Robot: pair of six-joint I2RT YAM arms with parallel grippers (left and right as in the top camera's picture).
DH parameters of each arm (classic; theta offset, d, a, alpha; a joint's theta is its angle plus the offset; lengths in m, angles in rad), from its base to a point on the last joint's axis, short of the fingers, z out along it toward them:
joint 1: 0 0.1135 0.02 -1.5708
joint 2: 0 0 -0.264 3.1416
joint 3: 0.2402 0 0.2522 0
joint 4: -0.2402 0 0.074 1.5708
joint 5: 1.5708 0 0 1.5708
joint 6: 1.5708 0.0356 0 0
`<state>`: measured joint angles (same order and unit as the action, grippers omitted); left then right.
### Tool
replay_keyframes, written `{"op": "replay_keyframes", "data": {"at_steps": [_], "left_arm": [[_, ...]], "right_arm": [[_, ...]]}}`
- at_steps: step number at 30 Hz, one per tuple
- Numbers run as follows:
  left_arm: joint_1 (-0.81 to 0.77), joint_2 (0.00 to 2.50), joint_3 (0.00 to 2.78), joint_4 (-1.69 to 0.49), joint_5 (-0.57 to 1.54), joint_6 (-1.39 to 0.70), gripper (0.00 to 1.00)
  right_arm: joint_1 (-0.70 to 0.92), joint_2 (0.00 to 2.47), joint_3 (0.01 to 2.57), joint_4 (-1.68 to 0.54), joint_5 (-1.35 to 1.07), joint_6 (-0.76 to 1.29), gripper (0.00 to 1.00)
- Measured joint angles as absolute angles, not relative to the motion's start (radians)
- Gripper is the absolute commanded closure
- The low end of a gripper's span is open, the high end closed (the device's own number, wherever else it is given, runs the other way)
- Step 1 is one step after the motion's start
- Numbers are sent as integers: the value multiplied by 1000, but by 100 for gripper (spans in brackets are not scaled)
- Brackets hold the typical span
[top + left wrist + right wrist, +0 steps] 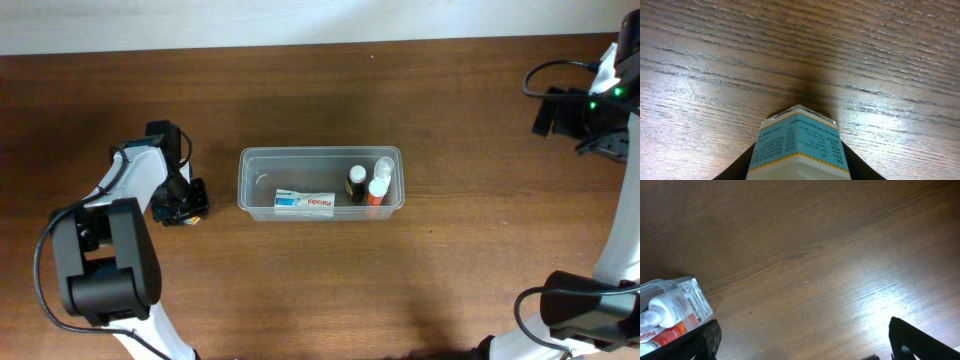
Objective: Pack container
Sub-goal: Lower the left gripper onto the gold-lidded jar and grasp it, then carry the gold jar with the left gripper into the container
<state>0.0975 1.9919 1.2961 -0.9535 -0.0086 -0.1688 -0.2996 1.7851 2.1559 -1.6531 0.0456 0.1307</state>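
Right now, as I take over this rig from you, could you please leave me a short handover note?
Left gripper: jaws shut on a blue-labelled pack, outside the container, off its left end.
Right gripper: jaws open and empty, near the far right corner of the table.
Done: a Panadol box, a small dark bottle and a white bottle with a red body are in the container, the bottles at its right end.
Left: bring the pack over and put it in, probably at the free left end.
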Motion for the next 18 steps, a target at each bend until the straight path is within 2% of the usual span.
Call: {"op": "replay_keyframes", "data": {"at_steps": [6,18], "left_arm": [[97,1992,1346,-1032,-13,-169,60],[83,1992,1624,-1265,-17,-169,60]], "right_arm": [[-300,1785,2156,-1653,46,131,2],[-300,1785,2156,-1653,46,131,2]]}}
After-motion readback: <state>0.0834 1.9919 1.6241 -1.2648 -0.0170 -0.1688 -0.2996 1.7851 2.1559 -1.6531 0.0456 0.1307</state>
